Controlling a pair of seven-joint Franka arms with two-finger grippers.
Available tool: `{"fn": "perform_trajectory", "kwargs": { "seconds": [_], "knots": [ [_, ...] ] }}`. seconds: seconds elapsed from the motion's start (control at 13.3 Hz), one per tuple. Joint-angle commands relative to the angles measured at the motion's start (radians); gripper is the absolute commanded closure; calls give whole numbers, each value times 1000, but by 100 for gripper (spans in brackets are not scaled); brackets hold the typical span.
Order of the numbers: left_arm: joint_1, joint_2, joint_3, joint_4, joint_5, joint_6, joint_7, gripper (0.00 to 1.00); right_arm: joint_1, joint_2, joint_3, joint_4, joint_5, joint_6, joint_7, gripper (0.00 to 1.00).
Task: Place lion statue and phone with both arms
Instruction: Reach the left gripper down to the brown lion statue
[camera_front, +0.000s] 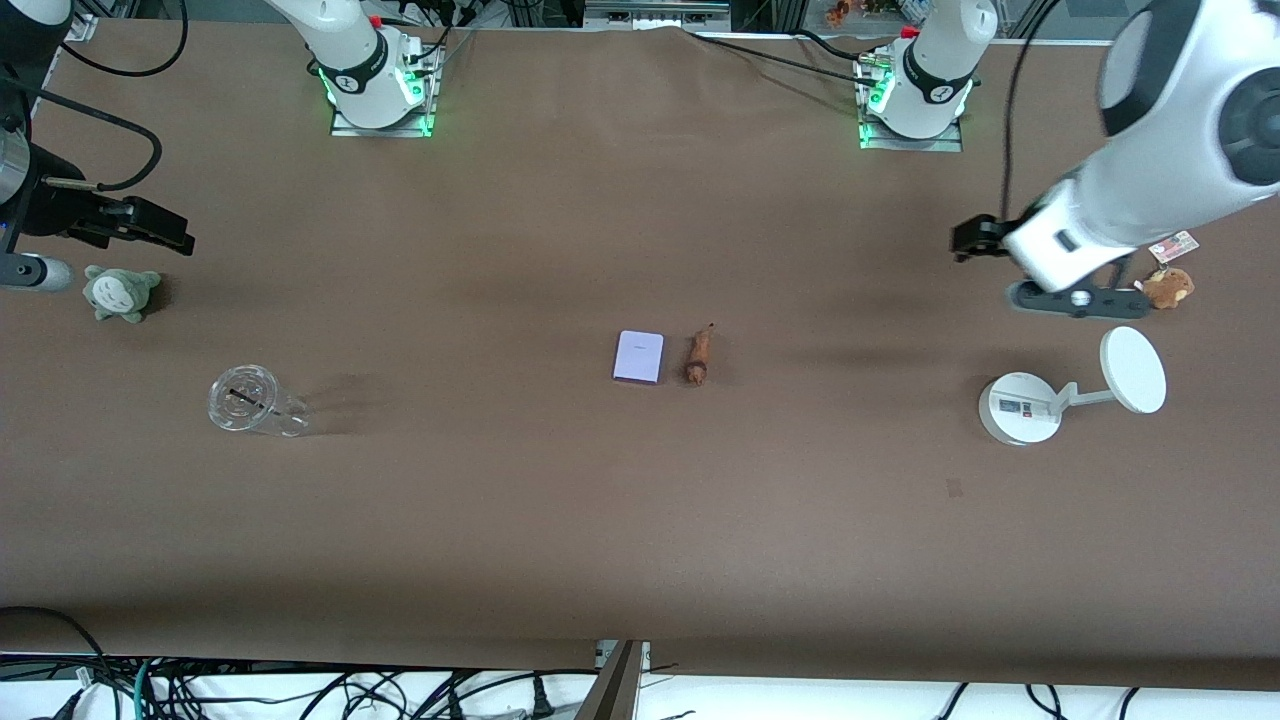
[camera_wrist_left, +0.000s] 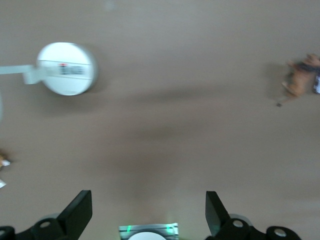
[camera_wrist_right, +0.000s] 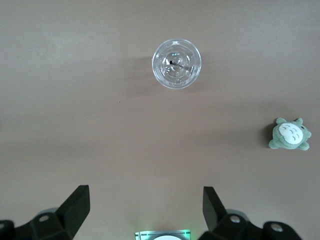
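Phone (camera_front: 638, 357) whole only from the front, touching nothing, beside lion statue (camera_front: 697, 358). Left gripper (camera_wrist_left: 148, 212) and right gripper (camera_wrist_right: 145, 209) both wide, holding nothing.

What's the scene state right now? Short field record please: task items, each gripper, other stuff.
phone: flat on the table mid-table, not held
lion statue: lying beside the phone, toward the left arm's end, apart from it
left gripper: jaws open, empty, above bare table near the white stand
right gripper: jaws open, empty, above bare table near the clear cup
other: grey-green plush, brown plush
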Motion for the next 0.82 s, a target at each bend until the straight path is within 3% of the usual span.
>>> {"fn": "perform_trajectory", "kwargs": {
  "seconds": [0.0, 0.3, 0.75],
  "knots": [
    [-31, 59, -26, 23, -74, 32, -45, 0, -4, 19, 3, 24, 11, 0, 2, 0],
    [-205, 148, -47, 6, -66, 213, -204, 0, 0, 61, 5, 24, 10, -3, -1, 0],
    [-327, 382, -47, -12, 4, 676, -252, 0, 0, 94, 6, 24, 11, -3, -4, 0]
  ]
}}
